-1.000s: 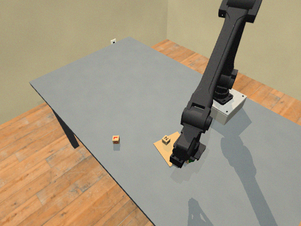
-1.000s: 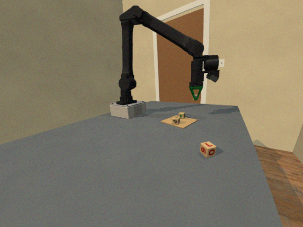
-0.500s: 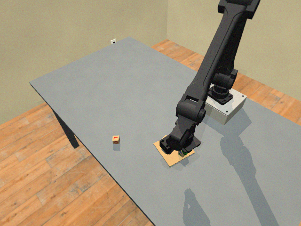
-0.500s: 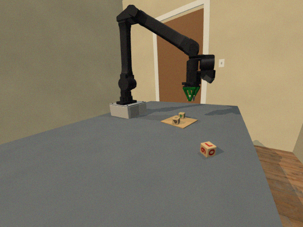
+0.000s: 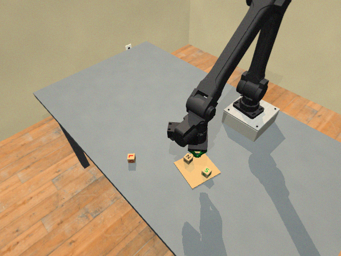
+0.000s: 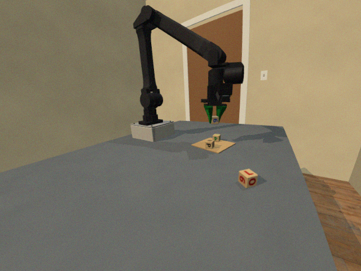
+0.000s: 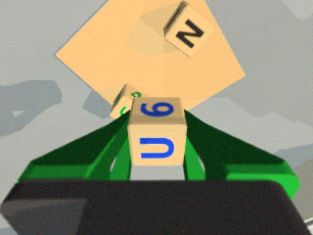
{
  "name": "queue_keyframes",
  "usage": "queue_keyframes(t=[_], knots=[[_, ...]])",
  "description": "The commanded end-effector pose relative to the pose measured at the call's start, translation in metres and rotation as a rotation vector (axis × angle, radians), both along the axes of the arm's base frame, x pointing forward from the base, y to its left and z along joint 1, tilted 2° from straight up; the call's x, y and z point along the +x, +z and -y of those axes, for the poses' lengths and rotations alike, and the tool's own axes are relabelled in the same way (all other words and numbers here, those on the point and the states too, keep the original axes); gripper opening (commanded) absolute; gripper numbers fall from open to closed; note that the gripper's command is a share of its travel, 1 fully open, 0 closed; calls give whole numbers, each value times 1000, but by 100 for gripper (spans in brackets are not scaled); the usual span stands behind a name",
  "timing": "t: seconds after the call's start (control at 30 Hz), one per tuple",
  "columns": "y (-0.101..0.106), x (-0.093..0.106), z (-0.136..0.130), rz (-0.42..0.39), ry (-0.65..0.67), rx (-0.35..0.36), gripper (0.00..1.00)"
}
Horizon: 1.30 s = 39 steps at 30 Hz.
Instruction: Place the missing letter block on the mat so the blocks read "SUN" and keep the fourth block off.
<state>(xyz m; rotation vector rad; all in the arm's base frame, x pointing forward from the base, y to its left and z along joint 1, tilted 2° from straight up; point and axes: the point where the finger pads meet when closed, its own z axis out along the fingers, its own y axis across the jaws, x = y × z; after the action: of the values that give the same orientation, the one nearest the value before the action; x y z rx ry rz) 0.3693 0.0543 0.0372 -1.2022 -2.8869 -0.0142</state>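
My gripper point(image 7: 156, 117) with green fingers is shut on a wooden block with a blue U point(image 7: 156, 147) facing the wrist camera and a blue 9 on the face beside it. It also shows in the exterior view point(image 6: 215, 119), held well above the table over the mat's edge nearest the robot's base. The tan mat point(image 5: 197, 170) lies flat. On it stand the N block point(image 5: 188, 158) and the S block point(image 5: 206, 172), apart from each other. In the wrist view the N block point(image 7: 188, 33) is on the mat point(image 7: 152, 59) and the S block point(image 7: 124, 100) is partly hidden behind the held block.
A wooden block with a red L on top point(image 5: 131, 158) lies off the mat on the grey table, near the table's edge; it also shows in the exterior view point(image 6: 247, 178). The robot's base point(image 5: 250, 118) stands on a light box behind the mat.
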Motion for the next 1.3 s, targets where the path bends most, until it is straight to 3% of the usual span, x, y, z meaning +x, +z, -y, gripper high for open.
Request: queue_keyframes(t=[0.0, 0.07, 0.1, 0.3, 0.37, 0.43, 0.63, 0.73, 1.13, 1.2, 1.23, 1.27], knots=[[18, 3, -8, 42, -268, 15, 26], [18, 3, -8, 42, -268, 15, 26], [18, 3, -7, 46, -387, 17, 26], [19, 5, -8, 77, -625, 18, 26], [30, 20, -10, 105, -626, 32, 26], [19, 14, -9, 79, -626, 19, 26], [14, 10, -8, 65, -625, 11, 26], [2, 0, -7, 41, -625, 0, 26], [-47, 0, -7, 40, -624, 0, 26], [-47, 0, -7, 40, -624, 0, 26], [-38, 24, -11, 81, -624, 21, 26], [-48, 16, -10, 67, -623, 14, 26]])
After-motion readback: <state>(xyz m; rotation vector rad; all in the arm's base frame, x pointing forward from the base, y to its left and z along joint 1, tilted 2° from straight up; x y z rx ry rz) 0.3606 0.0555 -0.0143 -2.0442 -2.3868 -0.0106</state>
